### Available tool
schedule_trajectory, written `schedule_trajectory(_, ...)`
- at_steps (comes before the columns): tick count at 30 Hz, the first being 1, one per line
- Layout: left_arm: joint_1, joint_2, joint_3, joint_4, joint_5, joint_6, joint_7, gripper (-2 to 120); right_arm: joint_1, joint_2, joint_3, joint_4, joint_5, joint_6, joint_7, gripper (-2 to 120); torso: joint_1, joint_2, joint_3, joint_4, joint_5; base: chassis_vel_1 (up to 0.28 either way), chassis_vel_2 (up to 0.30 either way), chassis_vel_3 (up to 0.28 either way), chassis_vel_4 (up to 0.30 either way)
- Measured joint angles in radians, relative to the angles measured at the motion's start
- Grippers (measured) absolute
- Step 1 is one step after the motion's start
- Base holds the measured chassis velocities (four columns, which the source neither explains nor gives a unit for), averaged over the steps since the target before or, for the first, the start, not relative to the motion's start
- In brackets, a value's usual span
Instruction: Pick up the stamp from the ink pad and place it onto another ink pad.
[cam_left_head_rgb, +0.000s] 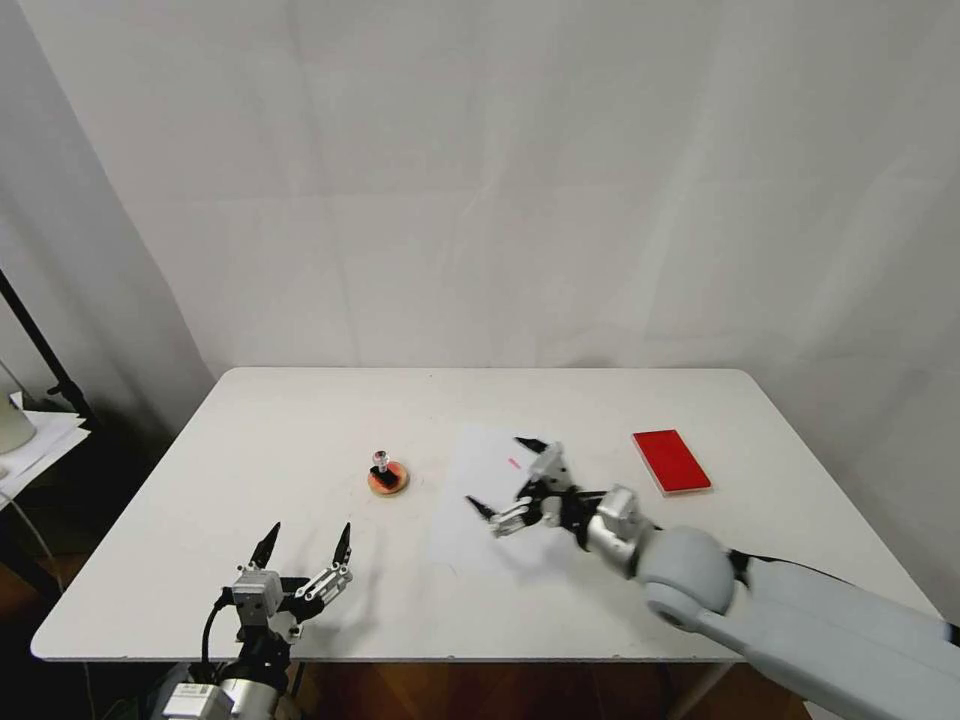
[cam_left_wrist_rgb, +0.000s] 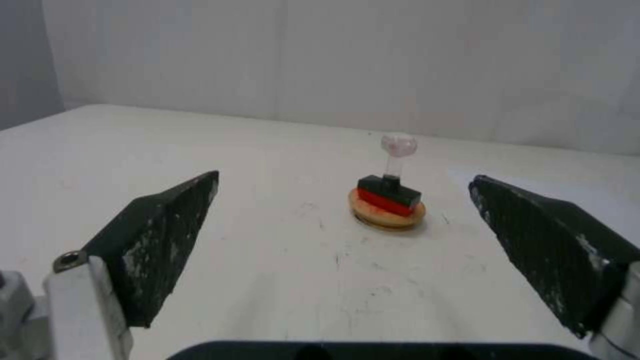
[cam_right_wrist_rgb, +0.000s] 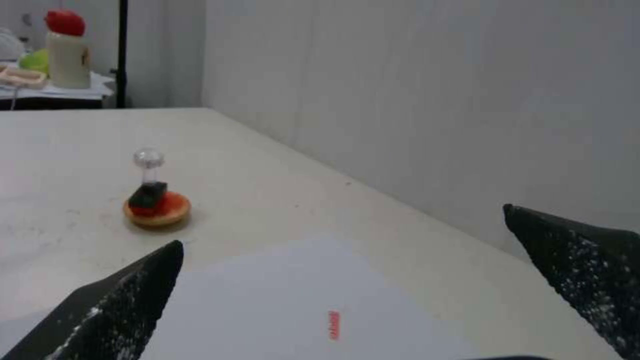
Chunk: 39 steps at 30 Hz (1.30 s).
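Stamp: one stamp (cam_left_head_rgb: 380, 464), upright on the round ink pad (cam_left_head_rgb: 388, 481), its black base resting on the orange-red top and its clear knob up; in the left wrist view the base (cam_left_wrist_rgb: 389, 192) shows a red underside and sits within the disc's edge.
Pads: two in all. The round ink pad sits ahead of the left gripper and off to the left of the right gripper's fingertips; the red rectangular ink pad (cam_left_head_rgb: 671, 461) lies bare, beyond and to the right of the right gripper, near the table's right side.
Paper: one white sheet (cam_left_head_rgb: 480, 500) between the two pads, with one small red mark (cam_right_wrist_rgb: 333, 325) printed on it.
Room: the white table (cam_left_head_rgb: 300, 420) is bare all round the disc, with open tabletop between it and both grippers; the near edge runs just under the left gripper.
Right gripper (cam_left_head_rgb: 508, 478): over the sheet, fingers spread wide, holding nothing and touching nothing, pointed toward the stamp, well apart from it.
Left gripper (cam_left_head_rgb: 305, 545): at the table's near edge, fingers spread wide and empty, the stamp on its disc straight ahead between the fingertips' lines.
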Motion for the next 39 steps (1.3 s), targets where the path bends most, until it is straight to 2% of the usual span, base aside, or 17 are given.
schedule_trajectory(1,0.0,0.0,0.0,0.0,0.0,0.0,0.0,100,0.0,0.0,0.0,0.0,0.0,0.0,0.0,114,0.0,0.0,0.0,0.0,0.0,0.0,0.0,0.0,0.0)
schedule_trajectory(3,0.0,0.0,0.0,0.0,0.0,0.0,0.0,100,-0.221,-0.016,0.22,0.081,-0.022,0.025,0.001,113,0.0,0.0,0.0,-0.0001,0.0,0.0,0.0,0.0,0.0)
schedule_trajectory(4,0.0,0.0,0.0,0.0,0.0,0.0,0.0,100,-0.307,-0.016,0.294,0.112,-0.036,0.028,0.023,112,0.0,0.0,0.0,-0.0001,0.0,0.0,0.0,0.0,0.0)
schedule_trajectory(6,0.0,0.0,0.0,0.0,0.0,0.0,0.0,100,-0.505,0.016,0.442,0.168,-0.084,0.035,0.122,110,0.0,0.0,0.0,0.0002,0.0,0.0,0.0,0.0,0.0)
schedule_trajectory(7,0.0,0.0,0.0,0.0,0.0,0.0,0.0,100,-0.505,0.016,0.442,0.168,-0.084,0.035,0.122,110,0.0,0.0,0.0,0.0002,0.0,0.0,0.0,0.0,0.0)
schedule_trajectory(9,0.0,0.0,0.0,0.0,0.0,0.0,0.0,100,-0.659,0.089,0.553,0.195,-0.157,0.049,0.236,104,0.0,0.0,0.0,0.0001,0.0,0.0,0.0,0.0,0.0)
schedule_trajectory(11,0.0,0.0,0.0,0.0,0.0,0.0,0.0,100,-0.752,0.171,0.615,0.208,-0.212,0.052,0.337,101,0.0,0.0,0.0,0.0002,-0.0001,0.0,0.0,0.0,0.0)
schedule_trajectory(12,0.0,0.0,0.0,0.0,0.0,0.0,0.0,100,-0.752,0.171,0.615,0.208,-0.212,0.052,0.337,101,0.0,0.0,0.0,0.0002,-0.0001,0.0,0.0,0.0,0.0)
schedule_trajectory(14,0.0,0.0,0.0,0.0,0.0,0.0,0.0,100,-0.83,0.259,0.65,0.22,-0.238,0.054,0.424,100,0.0,0.0,0.0,0.0003,0.0,0.0,0.0,0.0,0.0)
schedule_trajectory(16,0.0,0.0,0.0,0.0,0.0,0.0,0.0,100,-0.924,0.343,0.676,0.226,-0.279,0.078,0.456,100,0.0,0.0,0.0,0.0003,-0.0003,0.0,0.0,0.0,0.0)
schedule_trajectory(22,0.0,0.0,0.0,0.0,0.0,0.0,0.0,100,-1.071,0.451,0.691,0.235,-0.368,0.152,0.417,100,0.0,0.0,0.0,0.0001,-0.0007,0.0,0.0,0.0,0.0)
schedule_trajectory(27,0.0,0.0,0.0,0.0,0.0,0.0,0.0,100,-1.09,0.488,0.703,0.21,-0.42,0.212,0.351,100,0.0,0.0,0.0,0.0003,-0.0005,0.0,0.0,0.0,0.0)
schedule_trajectory(39,0.0,0.0,0.0,0.0,0.0,0.0,0.0,100,-1.049,0.467,0.712,0.192,-0.395,0.215,0.3,100,0.0,0.0,0.0,0.0003,-0.0005,0.0,0.0,0.0,0.0)
